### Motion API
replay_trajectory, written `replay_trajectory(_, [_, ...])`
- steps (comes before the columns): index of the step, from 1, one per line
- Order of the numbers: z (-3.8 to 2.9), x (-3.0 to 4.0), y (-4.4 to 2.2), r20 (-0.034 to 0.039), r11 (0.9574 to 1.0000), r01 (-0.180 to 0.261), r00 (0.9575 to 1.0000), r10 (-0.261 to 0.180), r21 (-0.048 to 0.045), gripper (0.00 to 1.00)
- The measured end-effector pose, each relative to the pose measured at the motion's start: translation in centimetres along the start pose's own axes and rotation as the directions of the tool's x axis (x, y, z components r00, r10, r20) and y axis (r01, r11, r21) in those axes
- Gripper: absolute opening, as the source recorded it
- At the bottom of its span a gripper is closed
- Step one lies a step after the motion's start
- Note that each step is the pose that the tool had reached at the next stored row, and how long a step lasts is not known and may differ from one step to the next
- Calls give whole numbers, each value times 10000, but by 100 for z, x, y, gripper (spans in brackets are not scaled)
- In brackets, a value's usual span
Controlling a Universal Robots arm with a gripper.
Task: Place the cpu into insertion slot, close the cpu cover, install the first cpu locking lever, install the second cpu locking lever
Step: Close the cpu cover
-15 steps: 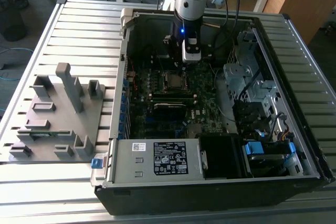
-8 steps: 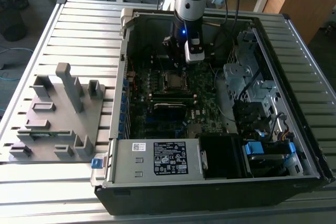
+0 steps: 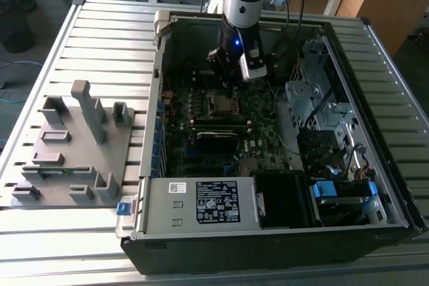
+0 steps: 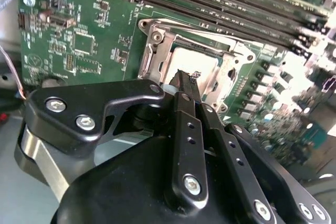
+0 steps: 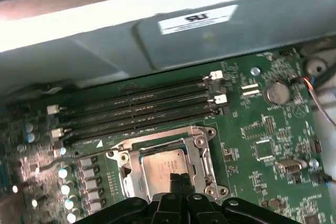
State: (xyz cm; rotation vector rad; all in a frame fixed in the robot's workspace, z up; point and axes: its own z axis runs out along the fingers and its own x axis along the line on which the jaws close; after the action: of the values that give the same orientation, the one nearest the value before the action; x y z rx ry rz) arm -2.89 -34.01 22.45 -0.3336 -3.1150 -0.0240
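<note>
The open black computer case (image 3: 281, 165) lies on the slatted grey metal worktop (image 3: 100, 45), toward its edge on the exterior view's right. On the green motherboard (image 5: 262, 145) inside, the dull silver square cpu (image 5: 160, 165) sits in the metal-rimmed insertion slot (image 4: 149, 61), with the thin silver cpu cover (image 5: 199, 153) seemingly down around it. The black gripper (image 4: 185, 77) hangs just above the chip, fingers pressed together with nothing between them. If it descends slightly off line, the tips could strike the chip's top or the frame instead of a locking lever, scratching metal or, should the chip be poorly seated, bending socket contacts.
</note>
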Motion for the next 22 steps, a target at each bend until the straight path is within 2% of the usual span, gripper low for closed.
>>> replay_trajectory(3, [11,0,0,-8,9985,551,9985,-551,5,10])
replay_trajectory(7, [15,0,-1,-19,9932,1164,9932,-1164,15,10])
replay_trajectory(22, [26,35,-8,-19,9925,1221,9925,-1221,15,10])
